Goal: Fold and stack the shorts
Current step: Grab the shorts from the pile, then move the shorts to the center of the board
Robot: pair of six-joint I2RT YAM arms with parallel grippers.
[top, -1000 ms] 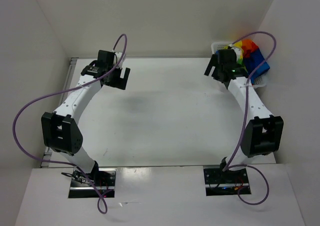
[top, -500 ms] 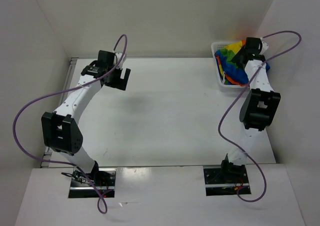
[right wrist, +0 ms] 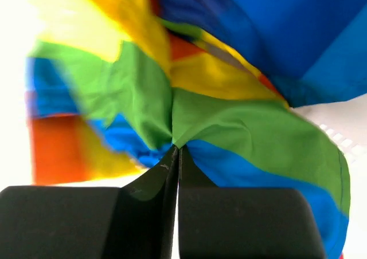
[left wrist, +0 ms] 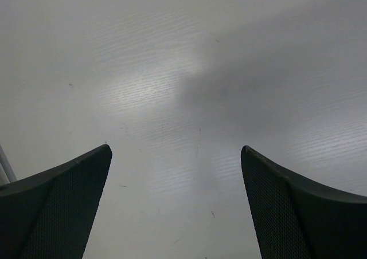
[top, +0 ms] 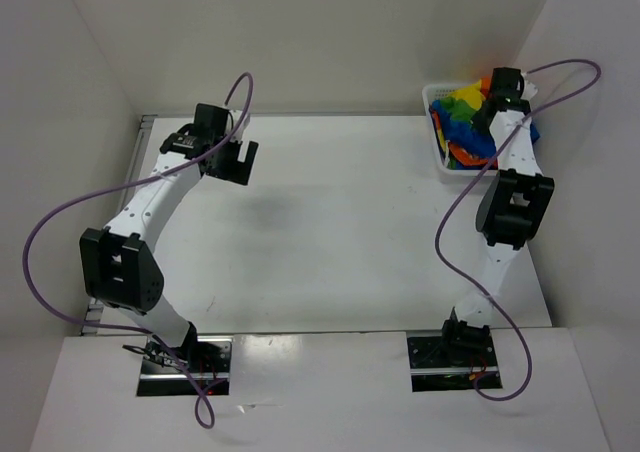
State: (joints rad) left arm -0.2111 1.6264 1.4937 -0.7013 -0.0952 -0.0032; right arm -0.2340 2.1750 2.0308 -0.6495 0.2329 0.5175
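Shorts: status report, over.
Right gripper shut on the shorts, pinching a green fold. Shorts bunched in the basket, unfolded. Left gripper open above the table, holding nothing.

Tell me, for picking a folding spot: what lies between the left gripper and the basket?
Nothing: the top external view shows bare table between the left gripper and the basket of shorts.

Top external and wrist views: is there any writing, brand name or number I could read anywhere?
None: no words, labels, brands or numbers can be read in any view. The shorts show only coloured stripes, the white basket is plain, and the table carries just faint scratches.
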